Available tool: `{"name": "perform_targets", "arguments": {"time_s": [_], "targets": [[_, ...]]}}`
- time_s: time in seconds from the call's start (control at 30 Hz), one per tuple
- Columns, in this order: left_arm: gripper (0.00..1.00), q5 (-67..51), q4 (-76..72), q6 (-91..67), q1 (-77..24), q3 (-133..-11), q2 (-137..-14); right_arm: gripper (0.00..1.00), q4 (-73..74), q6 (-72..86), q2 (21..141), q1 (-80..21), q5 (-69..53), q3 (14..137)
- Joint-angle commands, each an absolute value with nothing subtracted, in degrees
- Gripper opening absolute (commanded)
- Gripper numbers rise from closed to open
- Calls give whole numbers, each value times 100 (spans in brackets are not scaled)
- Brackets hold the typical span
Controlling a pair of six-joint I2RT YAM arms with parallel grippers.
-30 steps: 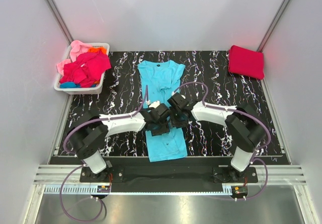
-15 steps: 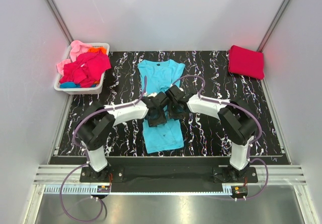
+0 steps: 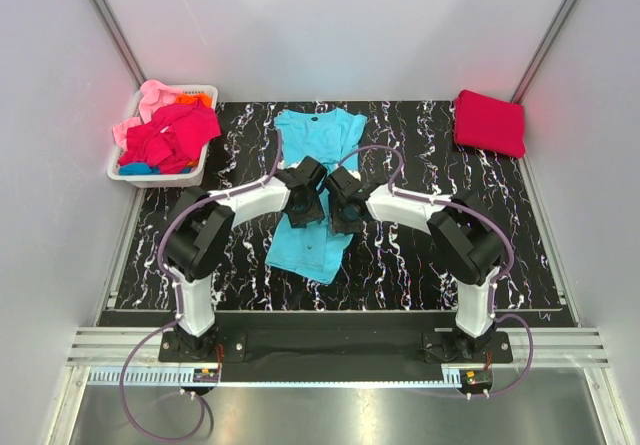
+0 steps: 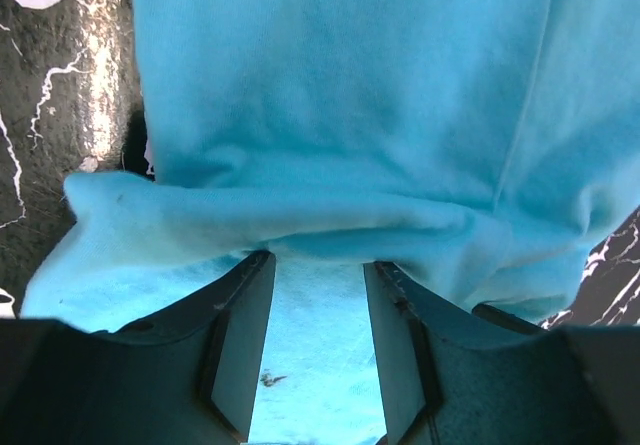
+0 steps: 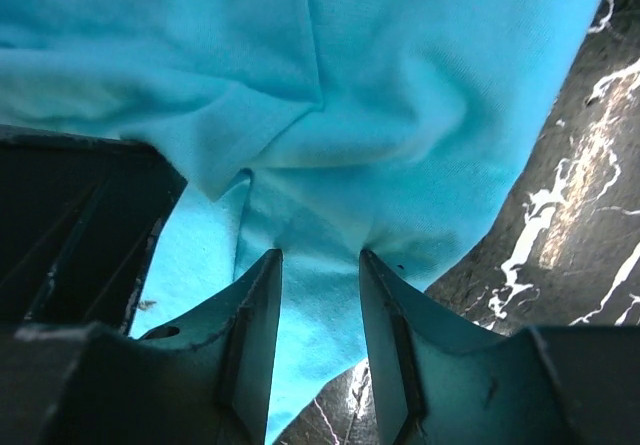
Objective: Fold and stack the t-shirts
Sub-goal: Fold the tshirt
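A turquoise t-shirt [image 3: 318, 137] lies lengthwise mid-table, collar at the far end. Its middle is lifted into a fold and its near hem [image 3: 308, 257] trails behind. My left gripper [image 3: 303, 205] and right gripper [image 3: 343, 205] sit side by side over the shirt's middle. Each is part open against a bunched fold of the turquoise cloth, seen in the left wrist view [image 4: 318, 257] and the right wrist view [image 5: 320, 253]. A folded crimson t-shirt [image 3: 489, 122] lies at the far right corner. Pink, magenta-red, orange and blue shirts [image 3: 165, 133] are heaped in the basket.
The white slotted basket [image 3: 160, 177] stands at the far left edge of the black marbled table [image 3: 450, 265]. Grey walls close in the left, right and far sides. Both arms reach inward, elbows out to the sides.
Both grippers have moved away from me toward the collar, dragging the shirt's lower half with them. The near hem has slid up the table and skewed to the left.
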State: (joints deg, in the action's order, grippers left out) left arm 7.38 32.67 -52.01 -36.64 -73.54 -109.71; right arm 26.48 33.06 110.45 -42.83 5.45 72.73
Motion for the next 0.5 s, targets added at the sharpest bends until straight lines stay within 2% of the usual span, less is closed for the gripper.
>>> {"name": "perform_targets", "arguments": {"time_s": [0.0,0.27,0.47], "targets": [[48,826,3120,-5089,-3753,-6901,-10575,44,3217,3252,10944,-4412,703,7058],[48,809,3094,-5449,-4297,-5531,-8905,45,3454,3243,10240,-4412,835,6961],[49,808,3103,-5818,-4676,-5028,-7911,46,3621,3252,9818,-4403,967,6952]]}}
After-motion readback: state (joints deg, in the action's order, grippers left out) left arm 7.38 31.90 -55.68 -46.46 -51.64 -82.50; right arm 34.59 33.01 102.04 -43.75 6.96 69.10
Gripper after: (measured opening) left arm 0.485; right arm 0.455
